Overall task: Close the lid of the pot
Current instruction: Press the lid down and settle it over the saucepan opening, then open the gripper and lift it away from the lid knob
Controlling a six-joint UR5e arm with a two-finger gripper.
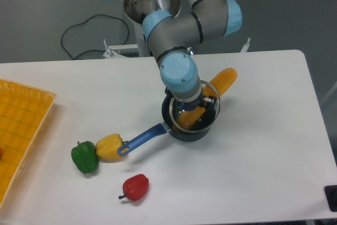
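Red pepper (136, 187) lies nearest on the table (263, 156). Green pepper (85, 157) touches yellow pepper (109, 147), which meets the pot (187, 130) handle. End effector (192, 110) is above the lid (209, 94) over the pot; grip state cannot be determined.

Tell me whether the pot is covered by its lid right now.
Partly: the lid sits tilted over the pot, shifted toward its back right, leaving the front open. An orange item sticks out past the rim.
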